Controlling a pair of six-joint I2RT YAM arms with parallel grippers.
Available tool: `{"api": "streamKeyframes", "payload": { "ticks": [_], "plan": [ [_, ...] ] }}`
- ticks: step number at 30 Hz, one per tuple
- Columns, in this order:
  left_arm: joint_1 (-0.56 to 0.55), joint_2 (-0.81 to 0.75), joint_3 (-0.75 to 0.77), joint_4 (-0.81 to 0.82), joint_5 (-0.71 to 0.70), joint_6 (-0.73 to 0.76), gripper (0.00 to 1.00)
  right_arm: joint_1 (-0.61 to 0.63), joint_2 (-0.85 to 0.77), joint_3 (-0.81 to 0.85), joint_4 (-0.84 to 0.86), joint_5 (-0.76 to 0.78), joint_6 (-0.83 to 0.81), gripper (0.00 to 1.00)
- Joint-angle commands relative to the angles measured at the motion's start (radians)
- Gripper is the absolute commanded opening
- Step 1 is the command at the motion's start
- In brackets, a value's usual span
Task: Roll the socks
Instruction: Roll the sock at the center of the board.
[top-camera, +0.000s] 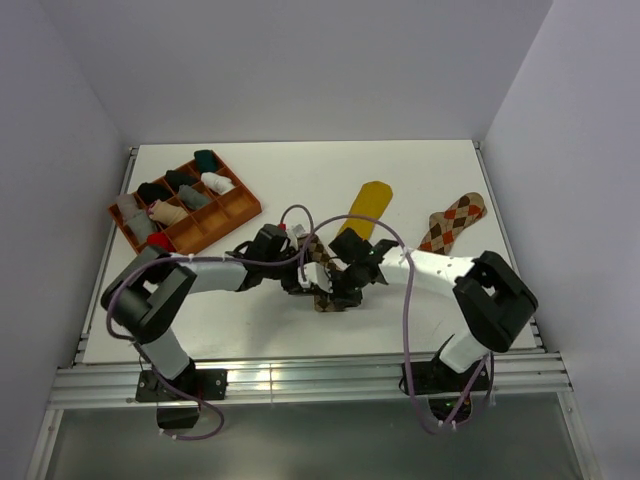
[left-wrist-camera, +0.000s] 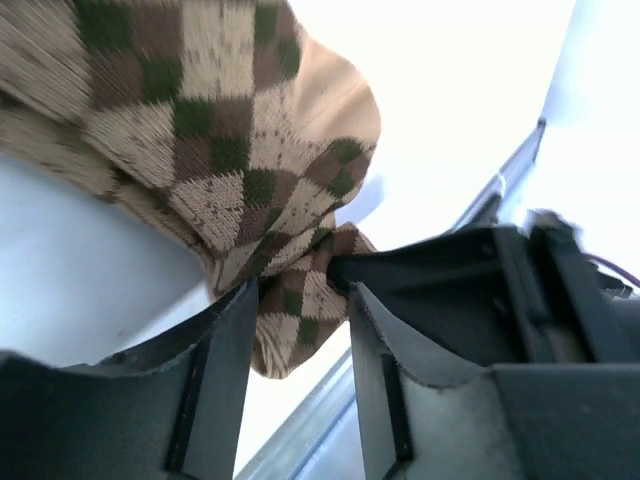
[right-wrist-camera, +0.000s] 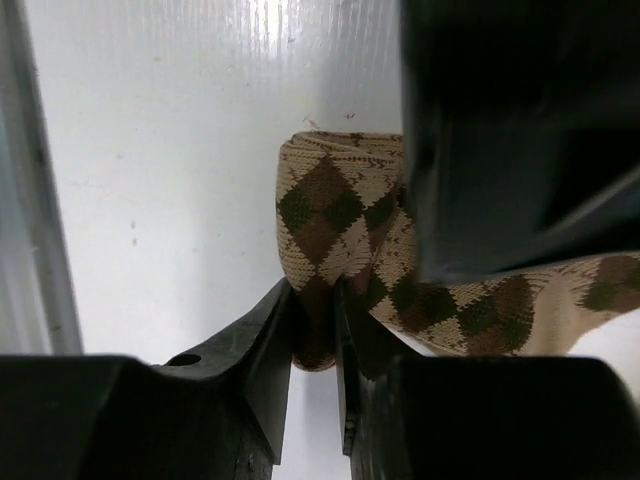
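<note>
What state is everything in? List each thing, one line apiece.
brown-and-cream argyle sock: partly folded, between both hands.
right hand: shut on that sock's fold.
left hand: parted around that sock, grip unclear.
mustard sock: flat, unrolled.
orange argyle sock: flat, unrolled.
tray: holds small rolled bundles.

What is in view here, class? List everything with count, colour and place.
brown-and-cream argyle sock: one; brown, cream, green; centre front
mustard sock: one; yellow; flat, right of centre
orange argyle sock: one; orange, brown, cream; flat, right side
tray: one; orange; back left
small bundles: several; black, grey, white, teal, cream, red; in the tray
table: one; white; under everything
left tool: one; black; fingers either side of the brown-and-cream sock
right tool: one; black; shut on that sock's fold
</note>
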Motion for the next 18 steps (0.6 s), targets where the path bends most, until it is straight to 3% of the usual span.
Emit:
{"api": "streamKeyframes", "payload": {
  "ticks": [1,11,18],
  "plan": [
    [0.008,-0.116,-0.028,-0.049,-0.185,0.091,0.48,-0.048,0.077,0.071,-0.216,-0.148,-0.015,0.27],
    [0.039,-0.358,-0.235,0.029,-0.423,0.017,0.44,-0.158,0.377,0.373,-0.628,-0.357,-0.136,0.28],
    [0.012,-0.549,-0.351,0.156,-0.471,0.145,0.46,-0.243,0.611,0.582,-0.808,-0.420,-0.159,0.28]
  ]
}}
